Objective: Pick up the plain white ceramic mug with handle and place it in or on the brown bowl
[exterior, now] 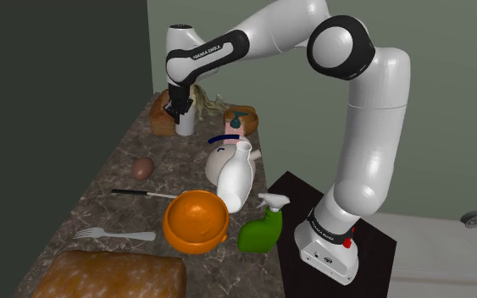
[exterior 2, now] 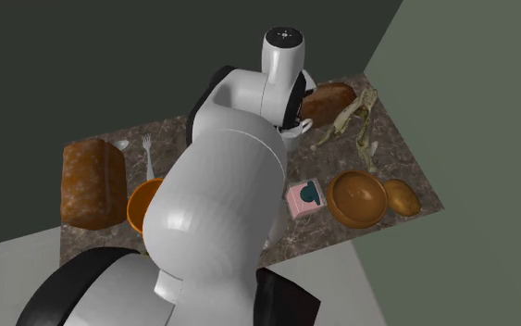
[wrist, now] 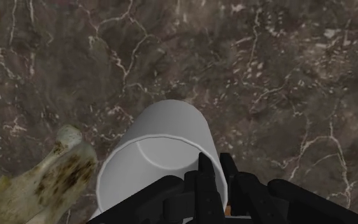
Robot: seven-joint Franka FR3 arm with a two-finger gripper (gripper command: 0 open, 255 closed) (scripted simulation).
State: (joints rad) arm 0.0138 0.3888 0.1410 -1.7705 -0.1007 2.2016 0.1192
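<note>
The pincer [wrist: 219, 181] pinches the white mug [wrist: 161, 143] by its rim, the mug directly beneath it.

I've got a dark marble counter [exterior: 177, 157]. Shoulder view foreground: bread loaf [exterior: 113, 275], fork [exterior: 113, 234], orange bowl [exterior: 196, 220], green spray bottle [exterior: 262, 230] just beside the bowl. Behind those: knife [exterior: 143, 194], brown egg [exterior: 143, 168], white jug [exterior: 236, 175]. Far end: pink box [exterior 2: 305, 197], skeleton figure [exterior 2: 351, 118], second loaf [exterior 2: 328, 100].
</note>
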